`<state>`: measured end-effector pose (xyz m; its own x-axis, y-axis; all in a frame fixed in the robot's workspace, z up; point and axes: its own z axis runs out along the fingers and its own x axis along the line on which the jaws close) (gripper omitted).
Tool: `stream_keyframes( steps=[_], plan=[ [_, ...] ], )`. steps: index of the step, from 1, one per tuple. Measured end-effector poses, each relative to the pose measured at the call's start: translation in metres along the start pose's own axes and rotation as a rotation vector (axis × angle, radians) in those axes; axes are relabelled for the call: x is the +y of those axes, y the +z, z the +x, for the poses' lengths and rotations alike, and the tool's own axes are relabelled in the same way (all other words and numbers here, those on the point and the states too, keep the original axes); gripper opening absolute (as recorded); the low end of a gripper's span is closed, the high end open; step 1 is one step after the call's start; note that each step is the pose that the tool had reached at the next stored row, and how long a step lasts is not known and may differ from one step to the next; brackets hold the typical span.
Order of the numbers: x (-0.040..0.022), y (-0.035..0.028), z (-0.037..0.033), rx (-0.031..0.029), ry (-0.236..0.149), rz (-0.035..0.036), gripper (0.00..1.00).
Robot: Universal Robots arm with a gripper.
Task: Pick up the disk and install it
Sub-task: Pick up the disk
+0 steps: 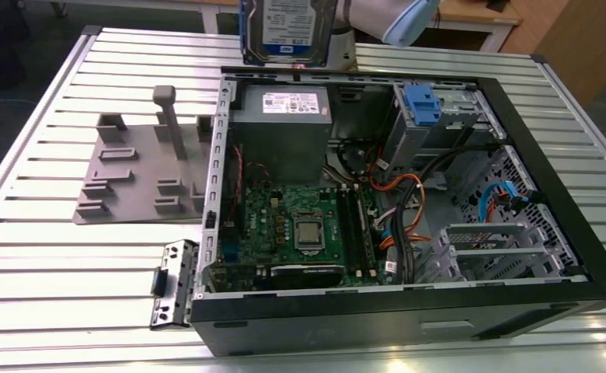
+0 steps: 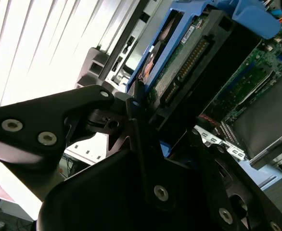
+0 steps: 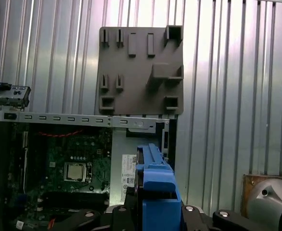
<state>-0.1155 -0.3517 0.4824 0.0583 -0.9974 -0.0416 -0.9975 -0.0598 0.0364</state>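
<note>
Arm's gripper (image 2: 141, 96): black metal fingers (image 2: 138, 130) with bolted links, pinching the disk (image 2: 179, 53) by its blue plastic rails. In the first wrist view a blue rail end stands between the black links.

Disk, second wrist view: flat black body, green board edge and a dark connector strip along one short side, blue rail along the long side.

Disk position, exterior view: held in the air with its white-and-blue label face toward the camera. It hangs over the far edge of the case (image 1: 552, 256), beyond the power supply (image 1: 279, 128), and is not in any bay.

Case: black tower on its side, lid off. Inside are:
- the power supply, a grey sheet-metal box with a white sticker
- a green motherboard (image 1: 293, 225) with a square silver socket
- a blue plastic latch (image 1: 427, 101) on a silver cage
- orange and blue cables (image 1: 412, 202)

Fixture (image 1: 137, 171): matte grey plate with raised blocks and one tall post. It lies flat just beside the case, at the exterior view's left.

Bracket (image 1: 173, 284): dark perforated metal, at the case's near corner on that same side.

Table (image 1: 33, 256): ribbed aluminium slats, glossy.
</note>
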Motion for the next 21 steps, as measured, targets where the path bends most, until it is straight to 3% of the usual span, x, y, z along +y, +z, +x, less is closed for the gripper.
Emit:
stream_keyframes(
  steps=[8, 14, 21],
  plan=[
    [-0.0236, 0.0004, 0.008, -0.0007, 0.0, -0.0024, 0.36],
    [-0.0319, 0.0002, 0.0196, -0.0009, 0.0, -0.0027, 0.36],
    [-0.037, 0.0001, 0.0354, -0.0009, 0.0, -0.0028, 0.36]
  ],
)
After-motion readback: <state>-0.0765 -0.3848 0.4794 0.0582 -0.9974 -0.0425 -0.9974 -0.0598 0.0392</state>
